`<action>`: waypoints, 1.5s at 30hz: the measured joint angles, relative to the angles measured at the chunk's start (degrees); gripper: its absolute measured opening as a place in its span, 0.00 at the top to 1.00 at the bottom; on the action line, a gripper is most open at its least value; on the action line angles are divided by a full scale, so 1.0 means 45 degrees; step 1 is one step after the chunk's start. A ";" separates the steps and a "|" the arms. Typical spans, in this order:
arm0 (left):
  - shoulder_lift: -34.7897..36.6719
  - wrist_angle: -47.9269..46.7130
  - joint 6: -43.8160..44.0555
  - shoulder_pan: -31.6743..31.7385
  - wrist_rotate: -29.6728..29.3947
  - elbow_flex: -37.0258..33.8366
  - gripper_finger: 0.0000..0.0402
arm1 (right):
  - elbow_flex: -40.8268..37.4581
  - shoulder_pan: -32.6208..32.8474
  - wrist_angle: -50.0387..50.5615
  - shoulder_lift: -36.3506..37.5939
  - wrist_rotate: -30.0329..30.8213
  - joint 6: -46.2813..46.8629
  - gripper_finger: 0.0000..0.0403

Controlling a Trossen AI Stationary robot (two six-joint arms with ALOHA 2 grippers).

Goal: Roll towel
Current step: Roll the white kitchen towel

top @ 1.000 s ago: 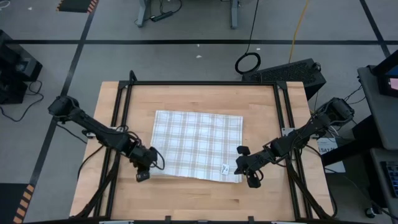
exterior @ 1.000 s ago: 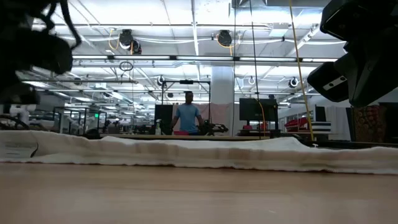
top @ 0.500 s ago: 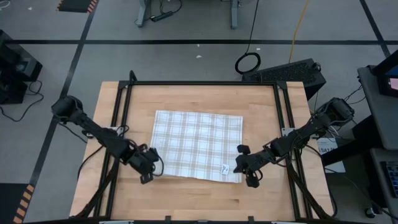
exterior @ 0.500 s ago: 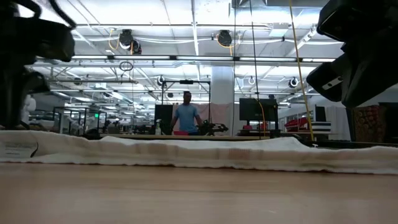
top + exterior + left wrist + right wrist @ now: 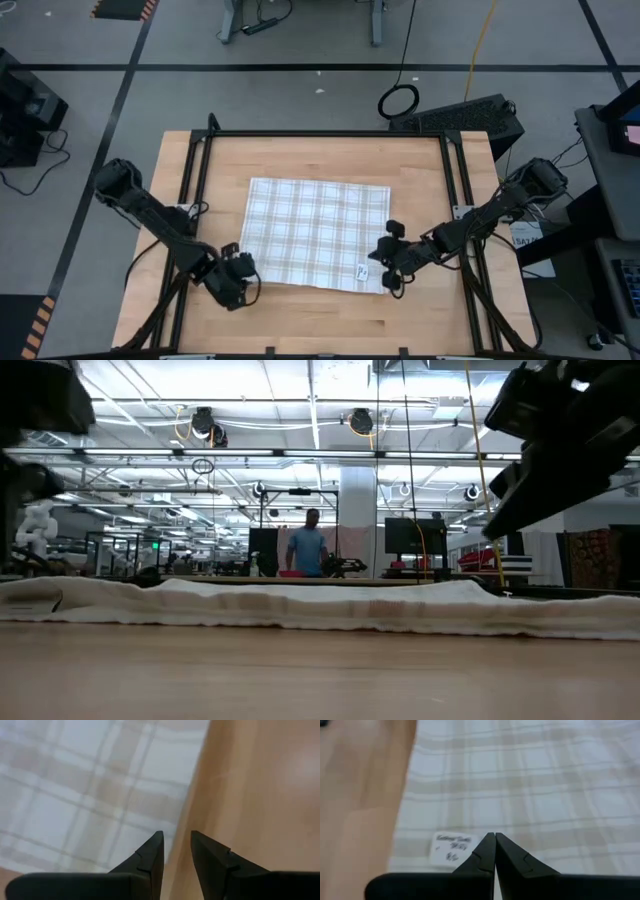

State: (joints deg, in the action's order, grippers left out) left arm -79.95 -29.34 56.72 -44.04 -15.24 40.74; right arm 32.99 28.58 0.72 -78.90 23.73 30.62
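Observation:
The towel (image 5: 318, 235), white with a grey-tan plaid grid, lies spread flat on the wooden table, and the low view shows it edge-on (image 5: 320, 605). Its small white tag (image 5: 452, 845) sits at the near right corner. My left gripper (image 5: 176, 840) hovers over the towel's edge by the near left corner (image 5: 246, 284), its fingers a narrow gap apart with nothing between them. My right gripper (image 5: 495, 836) is shut and slants down over the near right corner (image 5: 376, 266), right beside the tag.
Bare wood (image 5: 320, 320) lies between the towel and the table's near edge. Black frame rails (image 5: 190, 200) run along the table's sides and far edge. A person (image 5: 310, 548) stands far off in the room behind.
My left gripper has swung toward the table's near edge, coming round to the towel's near left corner and turning as it went. My right gripper has moved sideways and has turned and tipped over the towel's near right corner. The towel has lain still.

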 joint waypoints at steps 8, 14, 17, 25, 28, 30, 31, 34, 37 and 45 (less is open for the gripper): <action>0.0130 -0.2471 0.2528 -0.1579 -0.1234 0.0128 0.75 | 0.0012 -0.0007 -0.2745 -0.1595 0.0063 -0.1661 1.00; -0.0685 -0.2171 0.2592 -0.2279 -0.1057 0.0011 0.74 | 0.0010 -0.0005 -0.4939 -0.2297 0.0098 -0.2712 1.00; -0.1293 -0.2311 0.2653 -0.2412 -0.1138 0.0011 0.74 | 0.0010 -0.0005 -0.5570 -0.2424 0.0107 -0.2759 1.00; -0.2669 -0.1526 0.2528 -0.2423 -0.1372 0.0229 0.74 | 0.0010 -0.0005 -0.5781 -0.3183 0.0117 -0.2192 1.00; -0.2443 -0.2539 0.2668 -0.2537 -0.0922 0.0810 0.74 | 0.0009 -0.0005 -0.5834 -0.3852 0.0117 -0.1848 1.00; -0.2005 -0.3235 0.2609 -0.2610 -0.1038 0.1560 0.74 | -0.0005 -0.0013 -0.5854 -0.4295 0.0138 -0.1634 1.00; -0.1758 -0.3490 0.2532 -0.2621 -0.1302 0.1913 0.74 | -0.0005 -0.0020 -0.5943 -0.4537 0.0151 -0.1509 1.00; -0.1278 -0.3846 0.1675 -0.2572 -0.2525 0.2548 0.74 | -0.0005 -0.0020 -0.6205 -0.5228 0.0111 -0.1124 1.00; -0.1018 -0.3295 0.0278 -0.2569 -0.5239 0.2723 0.74 | 0.0045 -0.0001 -0.6438 -0.5651 0.0198 -0.0568 1.00; -0.1815 0.2631 -0.4128 -0.1078 -0.7434 0.0834 0.74 | -0.0039 0.0009 -0.5946 -0.4446 -0.0333 -0.1189 1.00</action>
State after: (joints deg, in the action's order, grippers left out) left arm -88.12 -17.50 38.15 -48.89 -48.69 44.50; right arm 32.82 28.62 -26.04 -98.90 22.23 25.27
